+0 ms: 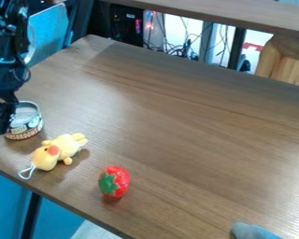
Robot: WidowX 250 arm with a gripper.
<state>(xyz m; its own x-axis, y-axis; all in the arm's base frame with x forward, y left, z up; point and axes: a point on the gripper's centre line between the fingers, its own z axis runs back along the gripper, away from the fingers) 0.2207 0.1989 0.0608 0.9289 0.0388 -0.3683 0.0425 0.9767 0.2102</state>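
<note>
Evidently, gripper (pixel 0 119) at can (pixel 28 122), can't tell if open or closed; yellow plush toy (pixel 60 150), strawberry (pixel 116 181) nearby.

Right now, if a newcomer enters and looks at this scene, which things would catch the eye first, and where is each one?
Probably the bright red strawberry with its green top, near the front edge of the brown table. Next, the yellow plush toy with an orange beak, lying to the strawberry's left in the picture. The black arm at the left edge also stands out, with a can beside it.
</note>
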